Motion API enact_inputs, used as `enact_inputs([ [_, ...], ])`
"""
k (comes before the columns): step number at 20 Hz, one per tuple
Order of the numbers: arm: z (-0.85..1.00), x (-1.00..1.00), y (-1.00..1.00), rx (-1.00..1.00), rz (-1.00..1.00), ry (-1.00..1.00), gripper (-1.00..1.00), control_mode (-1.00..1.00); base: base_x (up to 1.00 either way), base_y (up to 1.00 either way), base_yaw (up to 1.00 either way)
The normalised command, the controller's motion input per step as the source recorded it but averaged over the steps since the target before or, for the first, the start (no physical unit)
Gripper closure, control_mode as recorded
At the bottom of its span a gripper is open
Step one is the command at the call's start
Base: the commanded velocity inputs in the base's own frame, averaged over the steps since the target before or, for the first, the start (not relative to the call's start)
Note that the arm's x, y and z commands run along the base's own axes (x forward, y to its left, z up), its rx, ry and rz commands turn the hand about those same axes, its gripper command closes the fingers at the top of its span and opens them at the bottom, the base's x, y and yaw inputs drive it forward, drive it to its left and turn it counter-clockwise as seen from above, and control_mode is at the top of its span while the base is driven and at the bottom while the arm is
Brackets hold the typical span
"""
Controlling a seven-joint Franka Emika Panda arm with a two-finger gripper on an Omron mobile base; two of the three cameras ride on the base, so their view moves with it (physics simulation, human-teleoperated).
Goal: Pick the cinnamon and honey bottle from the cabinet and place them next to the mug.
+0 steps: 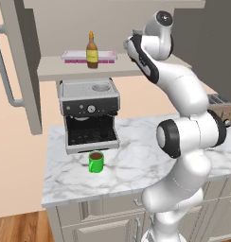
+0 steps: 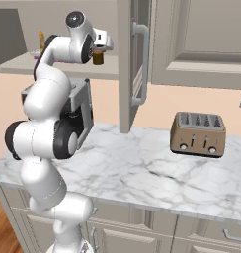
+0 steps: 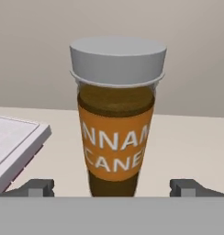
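Observation:
The cinnamon (image 3: 116,124), a brown jar with a pale grey lid and an orange label, stands upright on the shelf of the cabinet (image 1: 51,70). My gripper (image 3: 113,187) is open, and its fingertips (image 3: 38,186) flank the jar's base without touching it. In the right base view my hand reaches to the jar (image 2: 98,58) at the shelf's near end. Farther along the shelf the honey bottle (image 1: 92,49), amber with an orange cap, stands upright. The green mug (image 1: 95,161) of dark liquid sits on the marble counter (image 1: 136,160) in front of the coffee machine.
A pink and white tray (image 1: 72,56) lies on the shelf behind the honey bottle, left of the jar. The coffee machine (image 1: 89,113) stands under the shelf. The cabinet door (image 2: 128,64) hangs open beside my arm. A toaster (image 2: 198,134) sits on the counter's right.

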Motion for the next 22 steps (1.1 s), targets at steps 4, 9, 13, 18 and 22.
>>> enact_inputs([
  [4,0.00,0.18,0.00,0.00,0.00,0.00,-1.00,-1.00,0.00,0.00,0.00],
  [9,0.00,0.16,0.00,0.00,0.00,0.00,-1.00,-1.00,0.00,0.00,0.00],
  [13,0.00,0.13,0.00,0.00,0.00,0.00,-1.00,-1.00,0.00,0.00,0.00],
  [18,0.00,0.07,0.00,0.00,0.00,0.00,-1.00,-1.00,0.00,0.00,0.00],
  [22,0.00,0.08,0.00,0.00,0.00,0.00,-1.00,-1.00,0.00,0.00,0.00],
])
